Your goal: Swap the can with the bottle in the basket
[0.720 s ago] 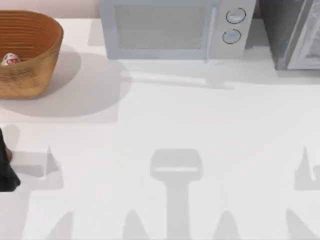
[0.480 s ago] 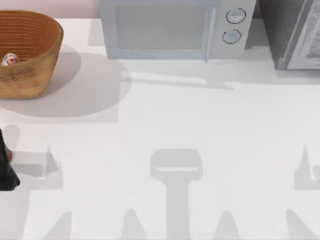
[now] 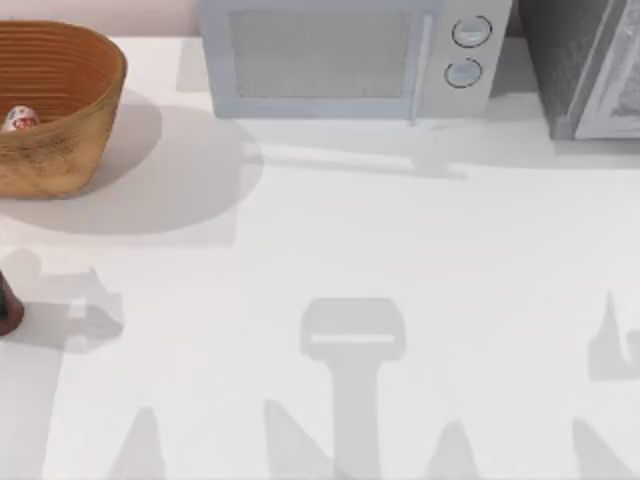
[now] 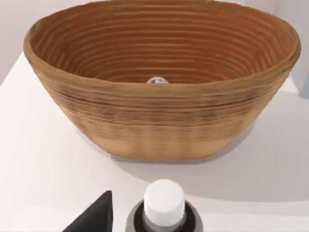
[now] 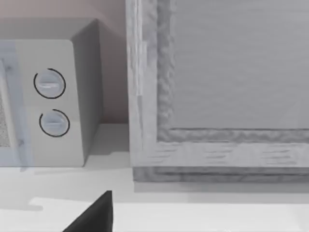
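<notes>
The wicker basket (image 3: pixel 60 150) stands at the table's far left, and its ribbed wall (image 4: pixel 159 125) fills most of the left wrist view. The can (image 3: pixel 18 118) lies inside it; just its top (image 4: pixel 158 80) peeks over the rim. The dark reddish-brown bottle (image 3: pixel 8 305) stands upright on the table in front of the basket, at the left edge. Its white cap (image 4: pixel 164 202) is close below the left wrist camera. My left gripper's black finger (image 4: pixel 96 220) is beside the bottle and clear of it, open. My right gripper's finger (image 5: pixel 94 217) hangs over the front right of the table.
A pale microwave (image 3: pixel 345 55) with two round dials (image 5: pixel 50 104) stands along the back. A grey cabinet (image 3: pixel 585 65) sits in the back right corner. Arm shadows fall across the white tabletop (image 3: pixel 400 250) near the front.
The black left gripper that stood by the bottle at the left edge has drawn out of the top view. The bottle now stands alone. Shadows at the front left have shifted.
</notes>
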Robot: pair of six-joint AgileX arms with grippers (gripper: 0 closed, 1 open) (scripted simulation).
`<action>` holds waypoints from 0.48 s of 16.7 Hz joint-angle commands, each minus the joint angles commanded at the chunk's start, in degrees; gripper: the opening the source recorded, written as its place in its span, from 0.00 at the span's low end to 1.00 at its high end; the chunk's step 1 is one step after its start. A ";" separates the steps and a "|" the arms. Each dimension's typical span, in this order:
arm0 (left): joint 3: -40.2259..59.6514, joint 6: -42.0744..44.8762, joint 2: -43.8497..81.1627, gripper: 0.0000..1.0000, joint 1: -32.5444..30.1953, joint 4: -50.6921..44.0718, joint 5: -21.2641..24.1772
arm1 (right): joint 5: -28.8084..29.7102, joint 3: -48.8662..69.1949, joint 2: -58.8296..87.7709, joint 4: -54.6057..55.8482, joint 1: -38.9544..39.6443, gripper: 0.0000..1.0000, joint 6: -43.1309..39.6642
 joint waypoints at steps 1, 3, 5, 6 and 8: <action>4.31 0.32 4.60 1.00 0.42 -2.42 0.47 | 0.00 0.00 0.00 0.00 0.00 1.00 0.00; 13.70 1.03 14.53 1.00 1.22 -7.59 1.59 | 0.00 0.00 0.00 0.00 0.00 1.00 0.00; 23.85 1.81 25.23 1.00 2.01 -13.08 2.87 | 0.00 0.00 0.00 0.00 0.00 1.00 0.00; 29.11 2.22 30.77 1.00 2.39 -15.90 3.56 | 0.00 0.00 0.00 0.00 0.00 1.00 0.00; 39.90 3.07 42.15 1.00 3.14 -21.66 5.00 | 0.00 0.00 0.00 0.00 0.00 1.00 0.00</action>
